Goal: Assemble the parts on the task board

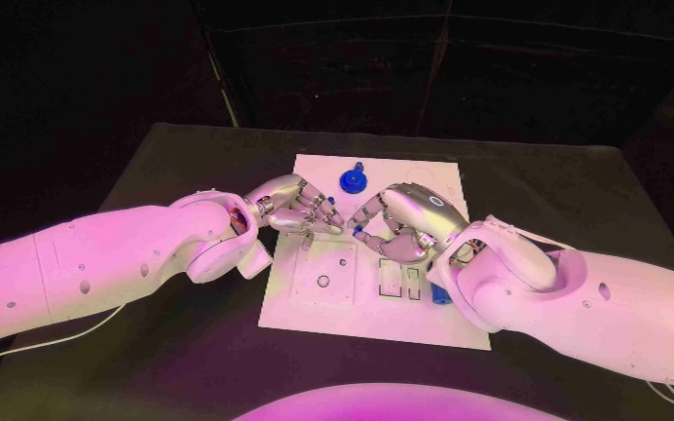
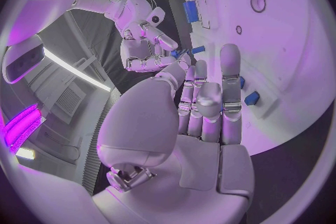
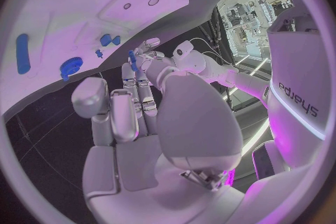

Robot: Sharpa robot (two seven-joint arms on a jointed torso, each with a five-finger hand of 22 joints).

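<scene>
The black table (image 1: 562,177) carries the white rectangular task board (image 1: 422,172) at its middle, long side running away from the robot. Both white arms reach in over the board, and their hands meet above its middle, close together, fingertips near one another.

The left silver hand (image 1: 292,209) hangs over the board's left half. In the left wrist view its fingers (image 2: 229,75) lie fairly straight and side by side; whether anything is pinched at their tips cannot be told.

The right silver hand (image 1: 400,216) hangs over the board's right half with fingers curled. In the right wrist view a small blue part (image 3: 131,59) sits at the fingertips, apparently held there.

A round blue gear-like part (image 1: 353,180) lies on the board's far portion, clear of both hands. A small blue block (image 1: 438,293) sits at the board's right edge, beside the right wrist. Rectangular recesses (image 1: 397,280) and a small round hole (image 1: 323,282) occupy the near half.
</scene>
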